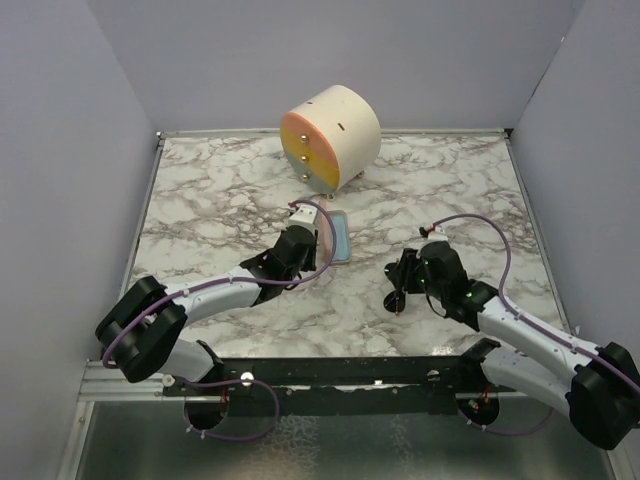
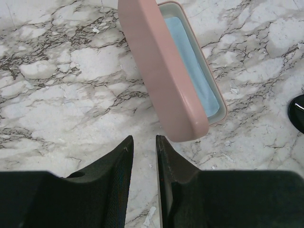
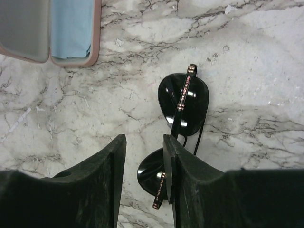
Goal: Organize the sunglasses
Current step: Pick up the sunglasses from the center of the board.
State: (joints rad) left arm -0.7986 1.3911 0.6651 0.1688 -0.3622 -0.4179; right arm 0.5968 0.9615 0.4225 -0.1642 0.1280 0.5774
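1. The sunglasses (image 3: 183, 102) lie folded on the desk (image 3: 247, 57), right at the right hand (image 3: 144, 137). Its fingers stand a little apart with nothing between them.
2. One finger overlaps the bridge in the wrist view; whether it touches the frame cannot be told.
3. The pink case (image 2: 161, 80) lies open nearby with its lid raised and the blue cloth (image 2: 194, 76) inside. The left hand (image 2: 145, 138) sits at the lid's end, its fingers a narrow slit apart and empty.
4. The step in hand is probably the right hand's pick-up of the glasses.
5. To do it well, the hand should shift sideways until the frame sits between the fingers, spread wider, then come down low.
6. It should close gently on the frame rather than the lenses, since the thin frame may skid on the smooth marble
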